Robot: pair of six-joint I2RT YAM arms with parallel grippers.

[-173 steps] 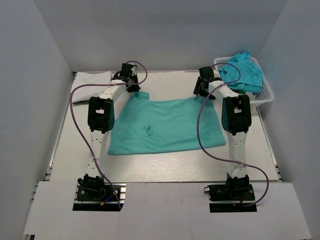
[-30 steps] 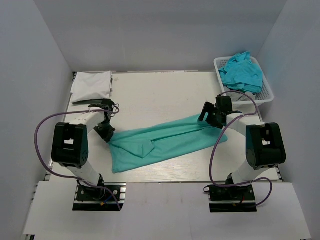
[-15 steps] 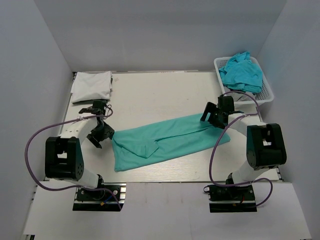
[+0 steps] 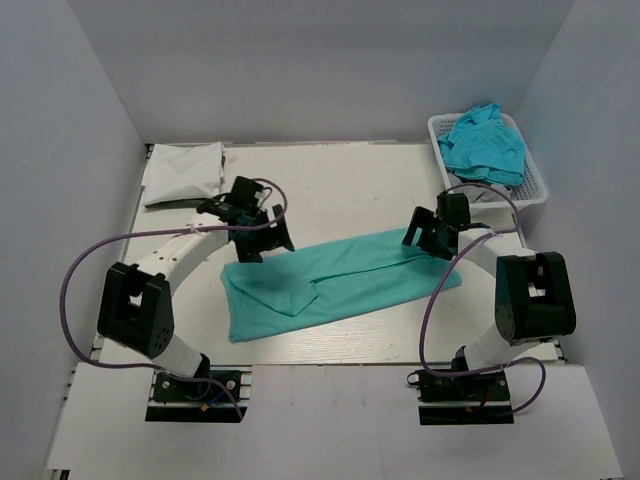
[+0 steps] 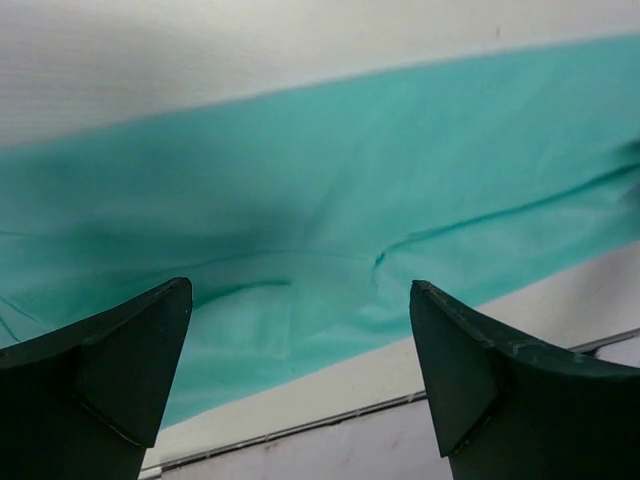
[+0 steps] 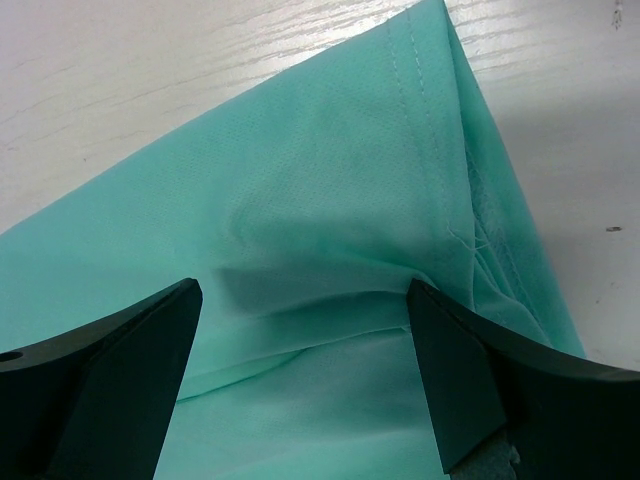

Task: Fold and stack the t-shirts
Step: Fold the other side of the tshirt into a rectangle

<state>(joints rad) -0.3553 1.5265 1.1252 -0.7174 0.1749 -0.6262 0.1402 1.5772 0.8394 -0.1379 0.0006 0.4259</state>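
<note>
A teal-green t-shirt [image 4: 340,277] lies folded into a long slanted band across the middle of the table. My left gripper [image 4: 268,240] hovers over its far left end, open, with only cloth [image 5: 330,210] and bare table between its fingers. My right gripper [image 4: 424,236] stands open over the band's right end, where the hemmed corner [image 6: 420,120] shows below the fingers. A white folded t-shirt [image 4: 183,169] rests at the far left corner. Brighter turquoise t-shirts [image 4: 484,146] lie heaped in the basket.
A white lattice basket [image 4: 538,185] sits at the far right corner. Grey walls close in the table on three sides. Purple cables loop from both arms. The table's near edge [image 5: 330,425] shows in the left wrist view.
My left gripper has let go of the teal shirt's left end, opened wide, and swung up and right over the band's far edge. The right gripper has stayed open in place.
</note>
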